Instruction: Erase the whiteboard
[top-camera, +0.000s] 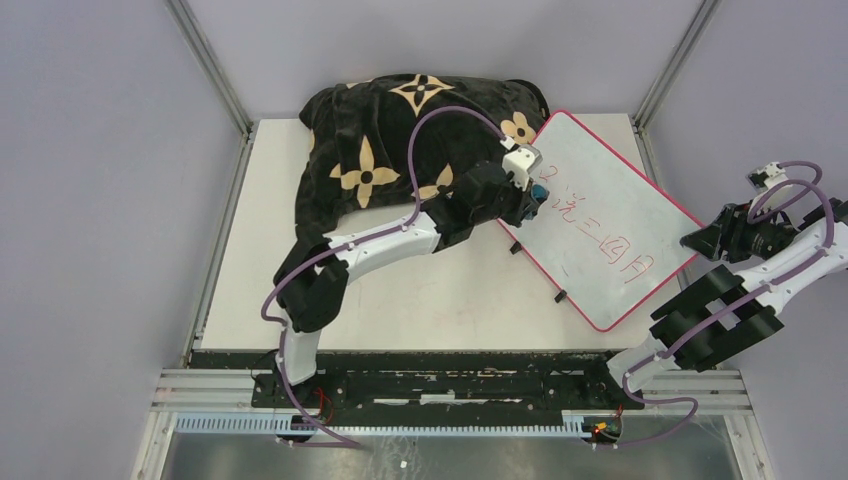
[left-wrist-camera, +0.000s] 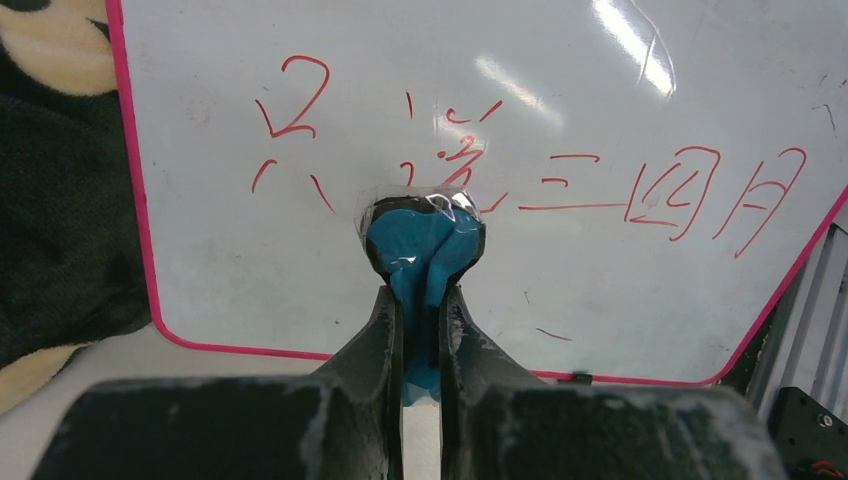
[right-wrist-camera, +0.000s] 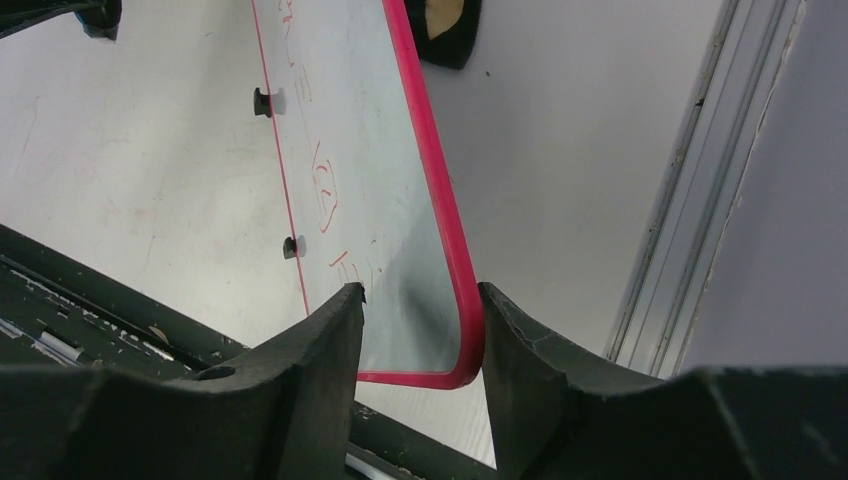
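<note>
Reading top view: whiteboard (top-camera: 610, 230) sits skewed on the worktop (top-camera: 440, 310) at right, its far corner against the pillow (top-camera: 370, 130); flat or propped, can't tell. It looks thin, stiff, light and slick-faced, so likely to skate under wiping; hold it by the rim, not the face.
Left wrist: left gripper (left-wrist-camera: 422, 292) clamped on a blue wiper (left-wrist-camera: 420, 240) over the red marks; wiper-to-board contact is hidden.
Right wrist: right gripper (right-wrist-camera: 420, 300) jaws apart, straddling the near red-rimmed corner; whether either finger touches is unclear.
</note>
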